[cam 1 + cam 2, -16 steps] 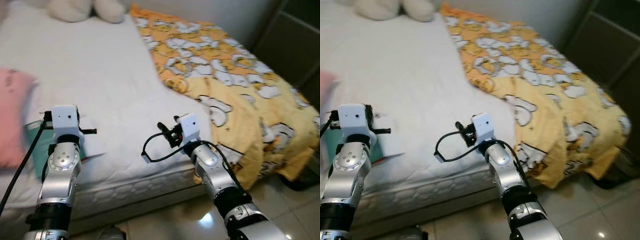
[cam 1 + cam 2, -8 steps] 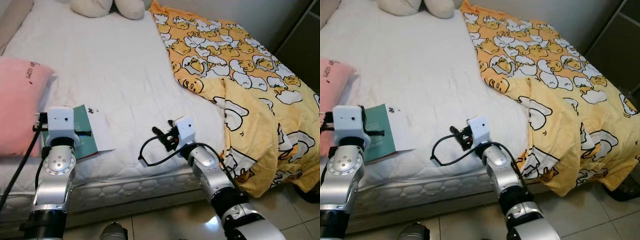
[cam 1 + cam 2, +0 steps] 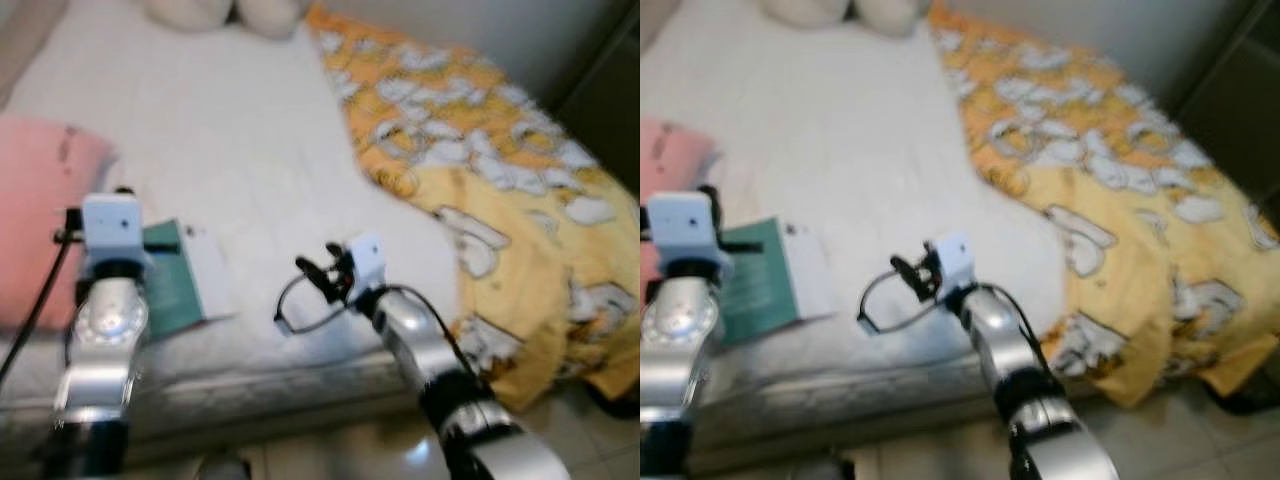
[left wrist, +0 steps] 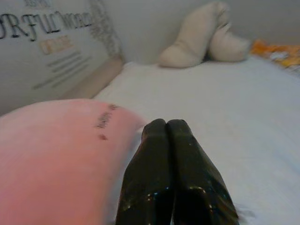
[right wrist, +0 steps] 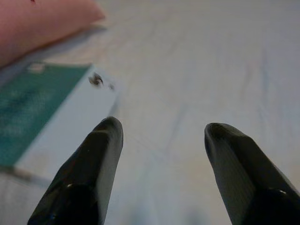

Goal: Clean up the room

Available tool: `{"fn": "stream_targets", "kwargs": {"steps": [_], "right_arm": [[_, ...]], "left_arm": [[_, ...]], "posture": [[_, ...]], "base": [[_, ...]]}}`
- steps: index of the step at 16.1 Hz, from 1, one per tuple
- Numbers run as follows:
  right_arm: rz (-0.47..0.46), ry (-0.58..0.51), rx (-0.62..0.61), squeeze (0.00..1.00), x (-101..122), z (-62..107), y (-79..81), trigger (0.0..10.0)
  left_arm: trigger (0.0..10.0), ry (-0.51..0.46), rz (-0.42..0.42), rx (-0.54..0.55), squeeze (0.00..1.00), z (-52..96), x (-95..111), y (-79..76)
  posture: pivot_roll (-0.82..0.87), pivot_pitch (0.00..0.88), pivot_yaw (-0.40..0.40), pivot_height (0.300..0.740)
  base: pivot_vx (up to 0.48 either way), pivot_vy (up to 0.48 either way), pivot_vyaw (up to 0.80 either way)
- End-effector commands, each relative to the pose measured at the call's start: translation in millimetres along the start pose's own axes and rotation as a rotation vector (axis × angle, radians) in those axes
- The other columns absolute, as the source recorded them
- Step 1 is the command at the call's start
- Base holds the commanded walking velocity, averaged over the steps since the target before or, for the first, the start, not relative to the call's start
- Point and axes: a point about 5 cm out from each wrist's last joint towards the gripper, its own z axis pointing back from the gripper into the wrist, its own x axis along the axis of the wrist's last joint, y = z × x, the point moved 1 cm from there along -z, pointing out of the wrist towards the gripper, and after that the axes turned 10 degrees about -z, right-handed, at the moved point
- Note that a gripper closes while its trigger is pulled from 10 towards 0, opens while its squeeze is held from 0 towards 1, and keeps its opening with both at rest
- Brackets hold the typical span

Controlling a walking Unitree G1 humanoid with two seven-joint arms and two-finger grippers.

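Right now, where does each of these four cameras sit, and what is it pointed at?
Left and right eye views: on the head, looking down at the bed, both silver arms showing.
Left wrist view: on the left arm, along the shut left tool toward the pink pillow.
Right wrist view: on the right arm, through the open right tool toward the green book.
The head and right wrist views share the book.
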Motion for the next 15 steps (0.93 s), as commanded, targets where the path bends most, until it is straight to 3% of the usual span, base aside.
{"fn": "stream_targets", "kwargs": {"steps": [1,8,10,13,15], "right_arm": [[-0.010,0.006,-0.019,0.00,-3,8.6,-11.1,10.0],[-0.036,0.000,0.009,0.04,0,6.1,-9.5,10.0],[-0.080,0.016,-0.080,0.00,-3,4.4,-17.1,10.0],[-0.076,0.020,-0.093,0.00,-1,2.2,-18.8,10.0],[-0.133,0.052,-0.104,0.00,-8,2.2,-18.1,10.0]], "left_arm": [[10.0,-0.021,0.011,-0.007,0.00,-2.1,10,-8.0],[10.0,-0.007,0.003,0.016,0.00,-0.2,9,-8.3],[10.0,0.004,-0.020,0.012,0.00,2.5,7,-7.7],[10.0,0.017,-0.052,0.002,0.00,4.6,5,-5.6],[10.0,0.010,-0.056,0.004,0.00,8.8,6,-2.7]], "posture": [[0.16,0.079,-0.188,0.740],[0.16,0.088,-0.192,0.740],[0.17,0.105,-0.190,0.740],[0.18,0.119,-0.186,0.740],[0.19,0.139,-0.186,0.740]], "base": [[0.000,0.000,0.63],[0.000,0.000,0.54],[0.000,0.000,0.55],[0.000,0.000,0.00],[0.000,0.000,0.00]]}}
